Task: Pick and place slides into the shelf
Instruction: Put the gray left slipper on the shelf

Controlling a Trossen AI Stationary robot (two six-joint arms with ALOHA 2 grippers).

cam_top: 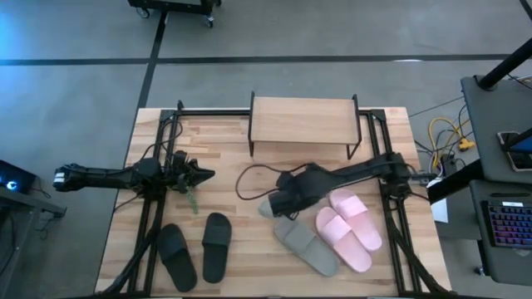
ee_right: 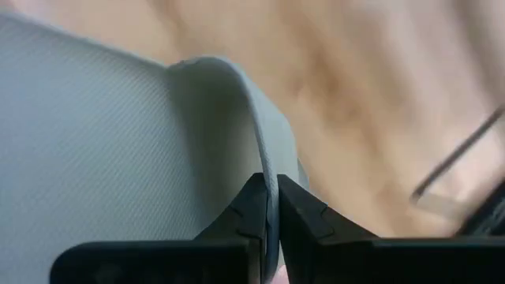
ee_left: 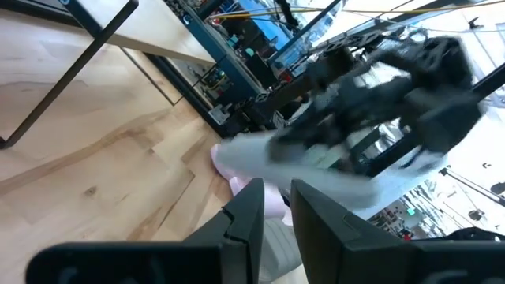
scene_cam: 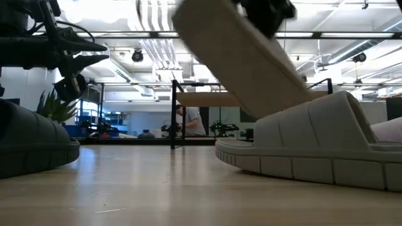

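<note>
My right gripper (cam_top: 281,201) is shut on a grey slide (cam_top: 268,207), held tilted above the table in the low view (scene_cam: 245,56). The second grey slide (cam_top: 306,245) lies flat on the table just nearer (scene_cam: 314,147). The pink pair (cam_top: 349,228) lies side by side to its right. The black pair (cam_top: 195,249) lies near the table's near-left part. The shelf (cam_top: 303,116), with its light wooden top and black frames, stands at the far edge. My left gripper (cam_top: 208,174) waits at the table's left, fingers a narrow gap apart, touching nothing. My right gripper pinches the grey slide's strap at its edge (ee_right: 264,162) between the two fingers, one finger under the strap and one over it. The slide is off the table and tilted, one end higher (scene_cam: 188,25), its sole turned down and sideways.
A black cable loop (cam_top: 245,183) hangs from the right arm by the gripper. A small green sprig (cam_top: 193,199) sits below the left gripper. Bare wood (cam_top: 224,149) shows in front of the shelf. Black arm frames run along both table sides.
</note>
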